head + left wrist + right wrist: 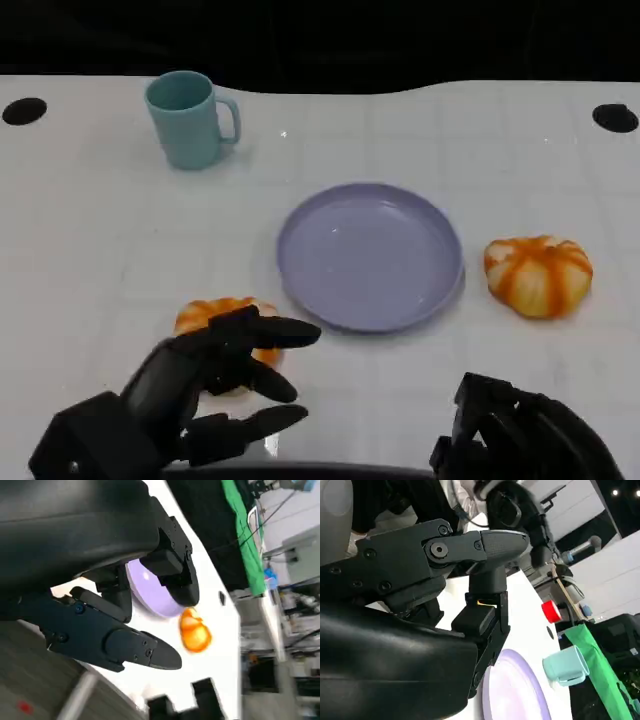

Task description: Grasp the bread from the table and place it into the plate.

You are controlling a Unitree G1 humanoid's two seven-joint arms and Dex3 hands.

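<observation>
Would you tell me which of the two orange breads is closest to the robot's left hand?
The bread left of the purple plate, directly beneath the left hand; the other bread lies across the plate, on its right.

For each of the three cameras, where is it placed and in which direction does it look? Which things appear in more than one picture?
Head view: high on the robot, looking down at the table; left hand by a bread, right hand low.
Left wrist view: behind the left hand, facing plate and the other bread.
Right wrist view: behind the right hand, facing plate and cup.
Shared: the plate in all; the cup in two.
</observation>
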